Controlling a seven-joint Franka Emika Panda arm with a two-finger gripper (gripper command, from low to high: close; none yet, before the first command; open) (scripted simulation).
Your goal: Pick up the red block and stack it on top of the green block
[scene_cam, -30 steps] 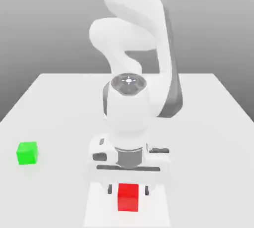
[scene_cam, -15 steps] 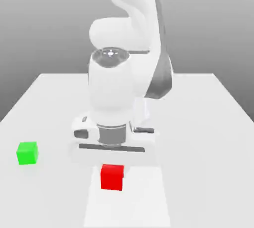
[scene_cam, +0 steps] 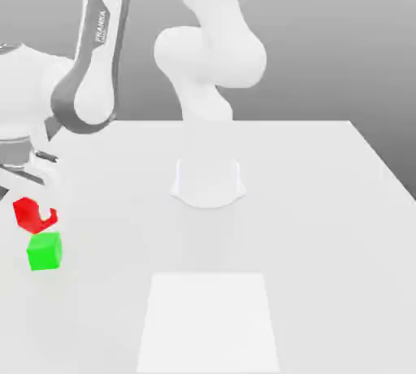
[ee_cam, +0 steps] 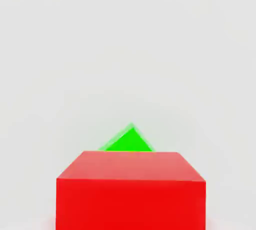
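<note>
The red block [scene_cam: 27,215] hangs tilted in the air at the exterior view's left, just above the green block [scene_cam: 45,252]. My gripper [scene_cam: 36,211] is shut on it, and a white finger crosses its right side. The green block rests on the white table [scene_cam: 309,226], and the red block's lower edge nearly meets its top. In the hand view the red block [ee_cam: 130,194] is close up, with a corner of the green block [ee_cam: 127,141] showing past its far edge.
The arm's round base [scene_cam: 208,181] stands mid-table, and the grey-and-white forearm [scene_cam: 93,55] reaches over to the exterior view's left. A paler rectangular patch [scene_cam: 207,319] marks the table's front. The table's left edge runs close to the blocks.
The arm has swung from the front middle to the exterior view's left, carrying the red block off the pale patch and up to just above the green block. The green block has not moved.
</note>
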